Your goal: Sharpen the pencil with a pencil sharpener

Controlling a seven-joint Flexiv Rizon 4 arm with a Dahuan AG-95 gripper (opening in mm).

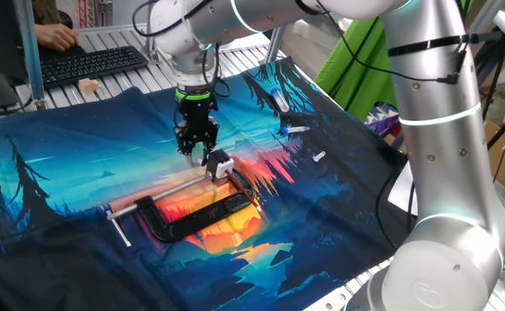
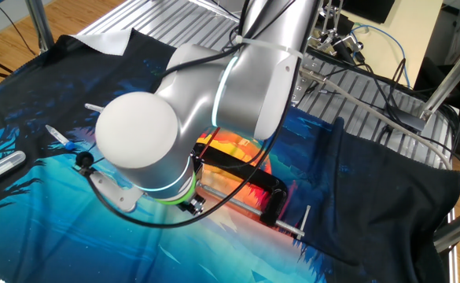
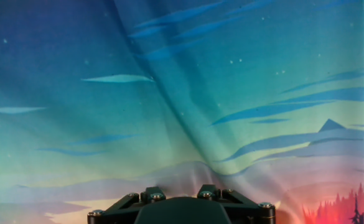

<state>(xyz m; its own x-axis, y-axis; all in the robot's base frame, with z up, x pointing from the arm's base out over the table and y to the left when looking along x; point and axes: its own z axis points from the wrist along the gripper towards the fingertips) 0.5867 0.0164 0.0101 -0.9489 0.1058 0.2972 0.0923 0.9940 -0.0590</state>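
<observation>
My gripper (image 1: 197,152) hangs fingers-down just above the cloth, close to the upper left of the pencil sharpener (image 1: 220,164). The sharpener is a small white-and-black block sitting at the end of the black C-shaped clamp (image 1: 202,218). The jaws stand partly open with nothing between them. The hand view shows only the gripper's black base and the blue-green cloth beyond it. The pencil is stuck in the sharpener and runs down across the clamp. In the other fixed view the arm's big joint (image 2: 174,126) hides the gripper and the sharpener.
The clamp's steel rod (image 1: 121,226) sticks out at the left; the clamp (image 2: 270,198) lies beside the arm. Clear plastic tubes with blue caps and a small white cap (image 1: 318,157) lie to the right. A keyboard (image 1: 92,62) and a person's hand sit at the back.
</observation>
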